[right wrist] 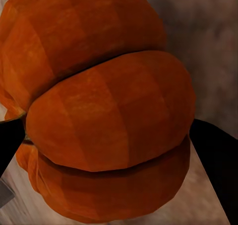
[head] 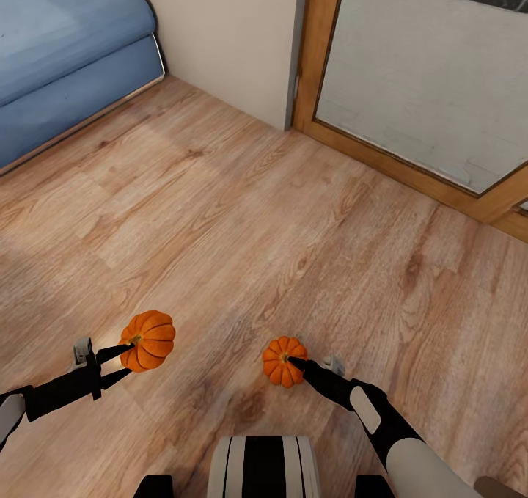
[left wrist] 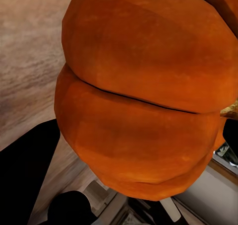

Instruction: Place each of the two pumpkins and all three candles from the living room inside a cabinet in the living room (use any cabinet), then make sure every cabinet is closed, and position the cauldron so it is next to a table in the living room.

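I hold one orange ribbed pumpkin in each hand above the wooden floor. The left pumpkin (head: 149,339) sits tilted between the black fingers of my left gripper (head: 126,359), which is shut on it; up close its ribs (left wrist: 144,101) crowd the left wrist view. The right pumpkin (head: 284,361) is smaller in the head view, and my right gripper (head: 297,364) is shut on it near the stem. Its orange skin (right wrist: 104,115) bulges between two dark fingers (right wrist: 215,155) in the right wrist view. Candles, cabinet and cauldron are out of view.
A blue sofa (head: 66,58) stands at the far left. A beige wall corner (head: 242,43) rises ahead, with a wood-framed glass door (head: 433,72) to its right. Bare wooden floor (head: 257,212) stretches between me and them.
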{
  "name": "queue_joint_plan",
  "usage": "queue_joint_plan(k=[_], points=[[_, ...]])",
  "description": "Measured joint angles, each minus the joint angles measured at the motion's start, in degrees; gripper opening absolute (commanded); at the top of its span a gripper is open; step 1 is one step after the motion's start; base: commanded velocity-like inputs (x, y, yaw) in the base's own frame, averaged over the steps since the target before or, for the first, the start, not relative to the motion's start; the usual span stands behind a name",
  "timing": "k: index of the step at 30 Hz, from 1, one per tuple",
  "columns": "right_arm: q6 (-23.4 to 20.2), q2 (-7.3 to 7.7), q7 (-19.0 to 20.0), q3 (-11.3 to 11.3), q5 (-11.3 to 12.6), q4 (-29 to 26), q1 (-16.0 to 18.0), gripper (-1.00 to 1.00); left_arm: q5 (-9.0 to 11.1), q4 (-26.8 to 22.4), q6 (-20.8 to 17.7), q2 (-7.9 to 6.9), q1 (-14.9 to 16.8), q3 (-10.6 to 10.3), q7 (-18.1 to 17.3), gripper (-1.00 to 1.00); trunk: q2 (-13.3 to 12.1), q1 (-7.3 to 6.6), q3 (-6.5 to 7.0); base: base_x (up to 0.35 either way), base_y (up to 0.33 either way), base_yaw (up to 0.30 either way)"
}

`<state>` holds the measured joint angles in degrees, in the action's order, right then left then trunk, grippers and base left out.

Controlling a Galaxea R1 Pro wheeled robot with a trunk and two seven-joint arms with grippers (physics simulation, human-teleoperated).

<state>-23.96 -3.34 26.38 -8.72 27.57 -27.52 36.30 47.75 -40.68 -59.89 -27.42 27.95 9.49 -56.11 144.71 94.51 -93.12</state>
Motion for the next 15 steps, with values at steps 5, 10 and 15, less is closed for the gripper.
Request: queue_joint_plan(k=[5,10,15], points=[[0.1,0.0,0.0,0.0,0.0,0.0,0.0,-1.0,0.1,0.0,0.0,0.0,0.0,0.0,0.0,-1.0,0.0,0.0,0.0,0.0,0.0,0.0],[0.1,0.0,0.0,-0.1,0.0,0.0,0.0,-1.0,0.3,0.0,-0.1,0.0,0.0,0.1,-0.1,-1.0,0.0,-0.05,0.44,0.0,0.0,0.0],[0.2,0.0,0.0,-0.1,0.0,0.0,0.0,-1.0,0.4,0.0,-0.1,0.0,0.0,0.1,-0.1,-1.0,-0.1,-0.18,1.54,0.0,0.0,0.0]])
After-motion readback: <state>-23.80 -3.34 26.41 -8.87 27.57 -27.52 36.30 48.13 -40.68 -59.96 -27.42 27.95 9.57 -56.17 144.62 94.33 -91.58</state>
